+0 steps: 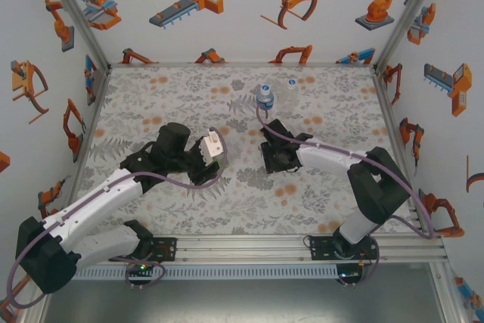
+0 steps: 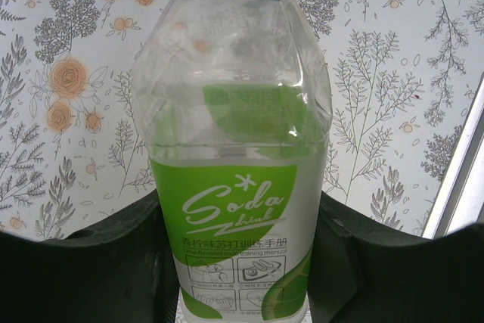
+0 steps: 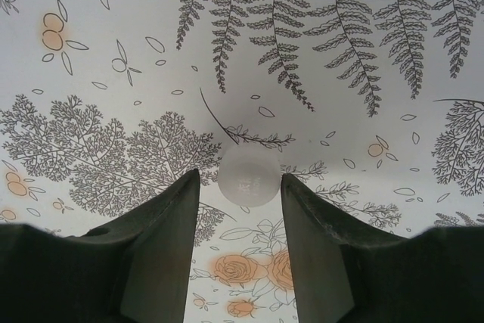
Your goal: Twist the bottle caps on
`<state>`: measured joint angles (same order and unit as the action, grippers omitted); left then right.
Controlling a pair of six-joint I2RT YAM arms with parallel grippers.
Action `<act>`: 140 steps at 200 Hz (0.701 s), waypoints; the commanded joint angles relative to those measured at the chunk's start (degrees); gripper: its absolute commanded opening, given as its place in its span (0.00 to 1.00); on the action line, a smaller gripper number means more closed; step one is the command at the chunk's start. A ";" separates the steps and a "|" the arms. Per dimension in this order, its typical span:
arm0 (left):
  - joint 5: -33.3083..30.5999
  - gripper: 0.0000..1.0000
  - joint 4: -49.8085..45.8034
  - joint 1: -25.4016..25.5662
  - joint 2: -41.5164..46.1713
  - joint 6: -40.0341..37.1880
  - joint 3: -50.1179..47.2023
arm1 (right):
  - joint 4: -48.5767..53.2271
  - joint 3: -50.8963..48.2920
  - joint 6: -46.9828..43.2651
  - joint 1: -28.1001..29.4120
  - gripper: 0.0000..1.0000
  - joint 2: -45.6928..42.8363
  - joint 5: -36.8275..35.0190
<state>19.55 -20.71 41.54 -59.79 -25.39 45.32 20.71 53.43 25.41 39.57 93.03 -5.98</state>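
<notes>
A clear bottle with a green label (image 2: 238,104) stands between the dark fingers of my left gripper (image 2: 240,213), which is shut on its labelled body; its neck is open at the top. From above, that bottle (image 1: 212,144) sits left of centre in the left gripper (image 1: 204,155). My right gripper (image 3: 240,175) points down at the table with its jaws open. A small whitish bottle cap (image 3: 248,179) lies flat between the tips, close against the right one. The right gripper (image 1: 276,161) is mid-table. A blue-label bottle (image 1: 265,96) and a plain clear bottle (image 1: 291,82) stand further back.
The floral tablecloth (image 1: 333,111) covers the whole table. Metal frame rails (image 1: 389,134) and white walls close in the sides and back. The two standing bottles are a short way beyond the right gripper.
</notes>
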 commanded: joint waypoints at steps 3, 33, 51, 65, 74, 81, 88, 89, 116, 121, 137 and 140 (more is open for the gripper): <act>1.54 0.29 -0.52 -0.21 0.21 -0.70 2.10 | 0.57 1.61 -0.76 0.33 0.45 1.17 -1.62; 1.38 0.29 -0.65 -0.19 0.38 -0.69 2.05 | 0.70 1.94 -0.67 0.34 0.43 1.91 -1.56; 1.30 0.29 -0.69 -0.23 0.49 -0.76 2.05 | 0.48 1.85 -0.58 0.33 0.43 2.18 -1.64; 1.28 0.29 -0.77 -0.17 0.57 -0.77 2.05 | 0.23 1.76 -0.56 0.33 0.42 2.26 -1.77; 1.30 0.29 -0.76 -0.21 0.46 -0.75 2.05 | 0.08 1.63 -0.53 0.33 0.42 2.17 -2.03; 1.37 0.29 -0.76 -0.22 0.46 -0.72 2.06 | -0.03 1.55 -0.53 0.35 0.42 2.22 -2.18; 1.49 0.29 -0.75 -0.23 0.47 -0.74 2.18 | -0.14 1.49 -0.48 0.34 0.42 2.27 -2.39; 1.43 0.29 -0.74 -0.23 0.47 -0.77 2.16 | -0.10 1.50 -0.51 0.33 0.42 2.30 -2.42; 1.37 0.29 -0.84 -0.23 0.53 -0.77 2.14 | -0.33 1.50 -0.36 0.33 0.41 2.55 -2.57; 1.39 0.29 -0.82 -0.22 0.56 -0.78 2.14 | -0.38 1.46 -0.31 0.33 0.41 2.56 -2.63; 1.39 0.29 -0.82 -0.20 0.55 -0.74 2.14 | -0.48 1.39 -0.19 0.33 0.41 2.59 -2.58; 1.37 0.29 -0.82 -0.19 0.57 -0.72 2.14 | -0.47 1.37 -0.24 0.33 0.41 2.61 -2.56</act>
<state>19.55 -21.04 41.54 -59.79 -25.39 45.45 20.53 53.82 25.43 39.57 95.13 -7.16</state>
